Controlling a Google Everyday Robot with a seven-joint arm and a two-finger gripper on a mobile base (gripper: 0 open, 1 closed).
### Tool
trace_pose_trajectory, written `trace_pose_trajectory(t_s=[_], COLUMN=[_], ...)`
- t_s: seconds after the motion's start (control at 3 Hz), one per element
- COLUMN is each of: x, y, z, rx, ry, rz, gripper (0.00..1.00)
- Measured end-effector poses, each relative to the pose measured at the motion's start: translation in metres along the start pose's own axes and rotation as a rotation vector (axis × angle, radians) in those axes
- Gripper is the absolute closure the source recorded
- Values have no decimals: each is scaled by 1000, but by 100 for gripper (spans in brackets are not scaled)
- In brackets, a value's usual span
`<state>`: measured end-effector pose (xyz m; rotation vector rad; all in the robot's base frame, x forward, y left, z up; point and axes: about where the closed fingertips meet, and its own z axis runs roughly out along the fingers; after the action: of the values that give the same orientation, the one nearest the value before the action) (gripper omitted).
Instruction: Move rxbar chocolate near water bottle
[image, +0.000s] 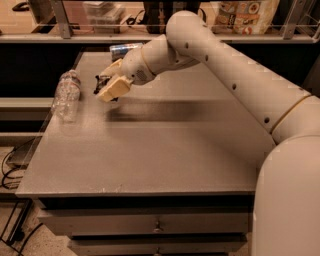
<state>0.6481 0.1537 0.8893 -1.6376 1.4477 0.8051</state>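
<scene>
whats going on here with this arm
The robot's one arm holds its gripper over the left part of the grey table, shut on the dark rxbar chocolate. The water bottle lies on its side just left of it, by the table's left edge. A drink can sits at the back.

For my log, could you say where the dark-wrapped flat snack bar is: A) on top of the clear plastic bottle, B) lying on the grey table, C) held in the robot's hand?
C: the hand, above the grey table beside the clear plastic bottle, grips the dark-wrapped snack bar.
</scene>
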Motion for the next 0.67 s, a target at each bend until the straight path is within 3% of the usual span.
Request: trace_pose_trajectory(t_s=[0.33,0.67], x=[6,13], y=[7,12], z=[31,58], rx=[-73,-130], ry=[-23,-41], rz=[16,45], gripper=[88,67])
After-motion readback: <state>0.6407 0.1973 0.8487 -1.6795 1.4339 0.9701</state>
